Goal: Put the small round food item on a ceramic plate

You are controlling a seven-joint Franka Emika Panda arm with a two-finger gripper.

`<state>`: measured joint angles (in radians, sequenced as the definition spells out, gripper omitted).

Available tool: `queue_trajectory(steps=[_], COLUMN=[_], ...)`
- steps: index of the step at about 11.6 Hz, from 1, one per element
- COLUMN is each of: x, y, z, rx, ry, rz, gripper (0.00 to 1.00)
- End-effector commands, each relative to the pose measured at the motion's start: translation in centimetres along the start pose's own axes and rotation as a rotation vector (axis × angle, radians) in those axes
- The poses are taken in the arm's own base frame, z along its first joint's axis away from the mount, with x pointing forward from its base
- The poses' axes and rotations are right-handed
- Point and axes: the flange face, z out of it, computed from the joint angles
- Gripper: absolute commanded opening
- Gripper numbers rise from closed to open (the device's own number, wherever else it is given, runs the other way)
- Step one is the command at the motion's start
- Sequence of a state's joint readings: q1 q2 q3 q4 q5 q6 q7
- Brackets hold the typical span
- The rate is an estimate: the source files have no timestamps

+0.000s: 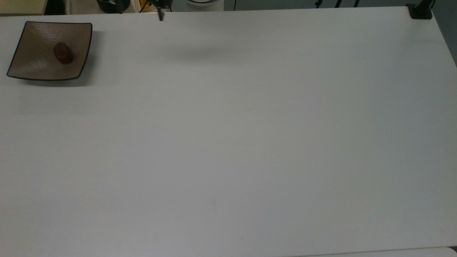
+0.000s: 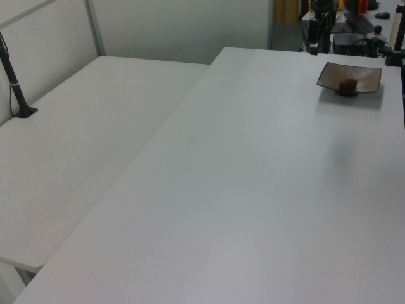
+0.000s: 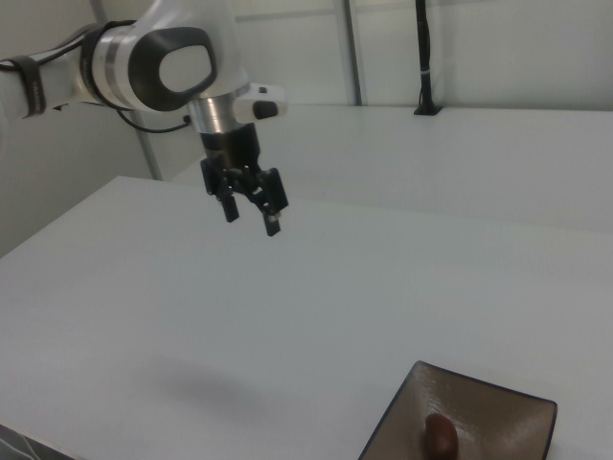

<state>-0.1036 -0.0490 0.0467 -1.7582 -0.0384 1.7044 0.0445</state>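
The small round food item [image 1: 63,53] rests on the ceramic plate [image 1: 34,66] at the top view's upper left, so the gripper [image 3: 251,218], fingers spread and empty, should simply stay clear above the table [image 1: 228,142].

Small round food item [image 1: 63,53], glossy reddish-brown, resting mid ceramic plate [image 1: 32,67]; square, brown-taupe, dark-rimmed.

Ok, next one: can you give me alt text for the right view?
A white Franka arm holds its black two-finger gripper open and empty above a white table. At the bottom right of the right view, a small dark reddish-brown food item lies on a square brown ceramic plate, well apart from the gripper.
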Motion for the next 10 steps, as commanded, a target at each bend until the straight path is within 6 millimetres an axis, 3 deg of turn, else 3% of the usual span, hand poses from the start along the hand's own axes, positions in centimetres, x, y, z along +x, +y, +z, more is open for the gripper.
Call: queue_trajectory(steps=[1, 4, 10], x=[-1.2, -0.8, 0.1], y=[-4.9, -5.9, -4.9], z=[1.5, 1.7, 1.4], rx=[0.003, 0.006, 0.006], ry=[-0.038, 0.005, 0.065], rz=[-0.043, -0.059, -0.041], gripper=[1.0, 1.0, 1.0])
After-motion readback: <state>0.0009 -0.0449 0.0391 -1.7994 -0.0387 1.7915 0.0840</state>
